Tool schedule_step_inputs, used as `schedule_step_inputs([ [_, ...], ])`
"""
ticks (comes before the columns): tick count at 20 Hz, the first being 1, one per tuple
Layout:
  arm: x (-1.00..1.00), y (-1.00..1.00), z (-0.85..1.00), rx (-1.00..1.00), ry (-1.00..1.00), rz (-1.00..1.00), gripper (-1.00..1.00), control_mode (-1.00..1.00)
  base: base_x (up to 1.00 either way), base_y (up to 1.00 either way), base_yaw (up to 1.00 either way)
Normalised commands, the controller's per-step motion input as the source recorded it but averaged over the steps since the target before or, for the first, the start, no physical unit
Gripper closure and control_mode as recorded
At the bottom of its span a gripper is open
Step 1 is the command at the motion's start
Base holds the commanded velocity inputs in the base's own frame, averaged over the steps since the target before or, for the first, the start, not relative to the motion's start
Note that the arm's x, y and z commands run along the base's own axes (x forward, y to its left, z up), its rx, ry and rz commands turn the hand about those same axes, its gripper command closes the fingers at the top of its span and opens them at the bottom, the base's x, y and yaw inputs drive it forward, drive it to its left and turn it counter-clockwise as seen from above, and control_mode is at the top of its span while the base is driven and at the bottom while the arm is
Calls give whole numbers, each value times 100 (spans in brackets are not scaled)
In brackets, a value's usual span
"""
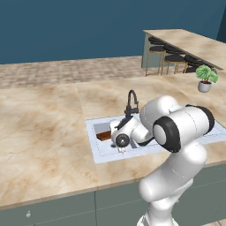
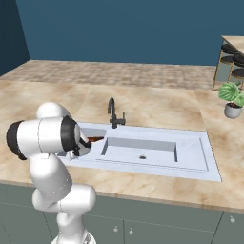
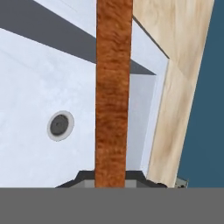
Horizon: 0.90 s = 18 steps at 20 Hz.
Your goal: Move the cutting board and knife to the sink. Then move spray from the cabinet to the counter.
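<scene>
Hand (image 3: pixel 113 181) clamping cutting board (image 3: pixel 113 87) edge-on over sink (image 3: pixel 30 96), drain (image 3: pixel 60 125) visible below

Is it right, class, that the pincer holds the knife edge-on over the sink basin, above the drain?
Not quite. The pincer holds the cutting board, not the knife; the hand view shows its reddish-brown wood edge-on over the sink basin, beside the drain.
</scene>
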Motion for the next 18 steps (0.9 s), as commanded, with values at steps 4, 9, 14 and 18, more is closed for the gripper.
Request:
schedule_step_inputs([
  [4, 17, 2, -23, 0, -8, 0, 100, -100, 0, 0, 0],
  [9, 17, 1, -23, 1, -9, 0, 100, -100, 0, 0, 0],
  [14, 13, 0, -23, 1, -8, 0, 100, -100, 0, 0, 0],
  [18, 8, 0, -23, 1, -5, 0, 100, -100, 0, 0, 0],
])
